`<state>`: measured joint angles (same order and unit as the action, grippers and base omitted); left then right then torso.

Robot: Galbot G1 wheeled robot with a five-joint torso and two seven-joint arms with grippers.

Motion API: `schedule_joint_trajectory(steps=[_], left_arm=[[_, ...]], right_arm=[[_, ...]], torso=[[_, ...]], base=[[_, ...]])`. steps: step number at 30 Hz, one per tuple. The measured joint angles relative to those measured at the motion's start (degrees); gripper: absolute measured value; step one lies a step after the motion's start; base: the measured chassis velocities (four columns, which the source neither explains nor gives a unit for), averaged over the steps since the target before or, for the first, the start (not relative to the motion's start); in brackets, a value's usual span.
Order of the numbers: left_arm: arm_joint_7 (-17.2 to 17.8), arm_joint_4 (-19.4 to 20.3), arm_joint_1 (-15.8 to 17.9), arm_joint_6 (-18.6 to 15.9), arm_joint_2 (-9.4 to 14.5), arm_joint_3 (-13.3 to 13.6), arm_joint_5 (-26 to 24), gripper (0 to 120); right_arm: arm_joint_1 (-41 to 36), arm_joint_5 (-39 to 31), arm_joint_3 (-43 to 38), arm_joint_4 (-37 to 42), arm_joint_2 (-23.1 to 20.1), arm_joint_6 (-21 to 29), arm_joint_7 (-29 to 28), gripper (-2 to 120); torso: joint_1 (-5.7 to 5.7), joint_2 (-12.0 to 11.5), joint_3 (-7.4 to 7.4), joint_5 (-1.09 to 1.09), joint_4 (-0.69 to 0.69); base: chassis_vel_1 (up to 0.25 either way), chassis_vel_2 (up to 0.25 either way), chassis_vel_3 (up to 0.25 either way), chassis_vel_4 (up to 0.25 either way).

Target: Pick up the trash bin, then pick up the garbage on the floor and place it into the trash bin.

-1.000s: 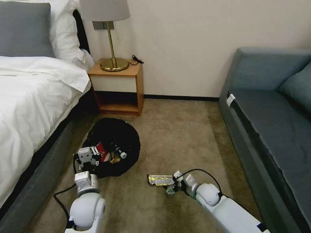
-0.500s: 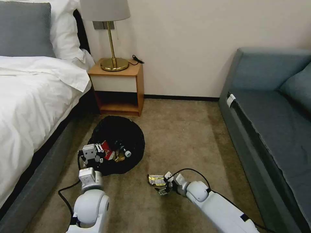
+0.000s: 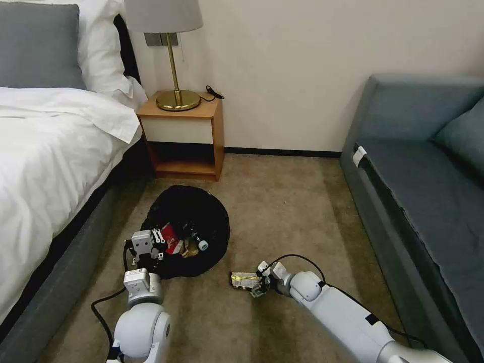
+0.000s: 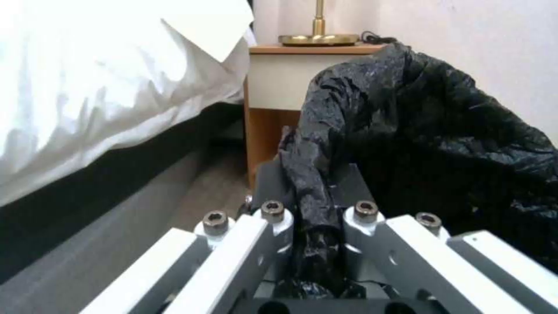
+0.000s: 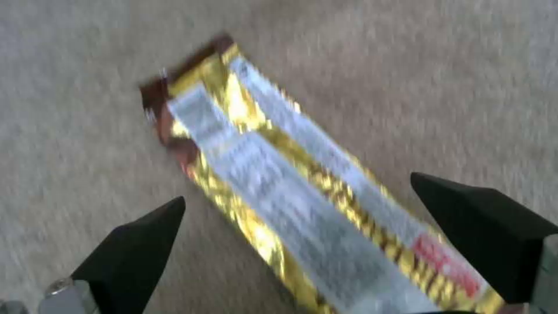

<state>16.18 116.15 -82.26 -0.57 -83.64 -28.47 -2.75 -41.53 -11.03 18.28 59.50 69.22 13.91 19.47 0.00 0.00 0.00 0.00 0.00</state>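
- left gripper [image 3: 146, 247] is at the near rim of the bin [image 3: 196, 212], well above the carpet [image 3: 282, 201] beside the bed [image 3: 45, 151].
- from the left wrist camera, its two fingers [image 4: 273, 226] are pinched tight on a fold of the black bag [image 4: 418, 131] at the rim of the bin, crinkly plastic squeezed between them.
- the bin sits tilted, its mouth turned up toward the head camera, in front of the wooden nightstand [image 3: 184, 133] with the brass lamp [image 3: 174, 60] on top.
- inside the bin: a red-and-white wrapper [image 3: 170, 241], a crumpled brown bit [image 3: 190, 247] next to it, and a clear bottle [image 3: 196, 239] lying with its cap toward the near edge.
- right gripper [image 3: 258, 287] is low over the carpet, right at the near end of the long gold-and-silver snack wrapper [image 3: 244, 280].
- right wrist camera: the wrapper [image 5: 302, 192] lies flat on the carpet, running lengthwise between the two dark fingertips [image 5: 139, 235], which stand wide apart on either side of it.
- the jaws are spread, nothing clamped; the wrapper rests on the floor, not lifted.
- that wrapper lies just to the right of the bin, apart from it, with bare carpet between.
- blue-grey sofa [image 3: 428, 176] runs along the right side, well away from the action.
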Motion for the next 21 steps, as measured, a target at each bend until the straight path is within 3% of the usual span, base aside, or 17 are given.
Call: schedule_joint_trajectory(steps=[4,21], left_arm=[[-0.62,0.4,-0.04,0.0,0.3,0.16,-0.12,4],[-1.42,-0.73,0.0,1.1,0.4,0.45,-0.57,4]], right_arm=[[0.39,-0.7,2.2,-0.46,-2.38,0.43,0.44,100],[2.58,-0.84,1.62,-4.77,-0.95,-0.91,1.53,100]], torso=[[0.0,0.0,0.0,0.0,-0.01],[0.0,0.0,0.0,0.0,0.0]], base=[[0.0,0.0,0.0,0.0],[0.0,0.0,0.0,0.0]])
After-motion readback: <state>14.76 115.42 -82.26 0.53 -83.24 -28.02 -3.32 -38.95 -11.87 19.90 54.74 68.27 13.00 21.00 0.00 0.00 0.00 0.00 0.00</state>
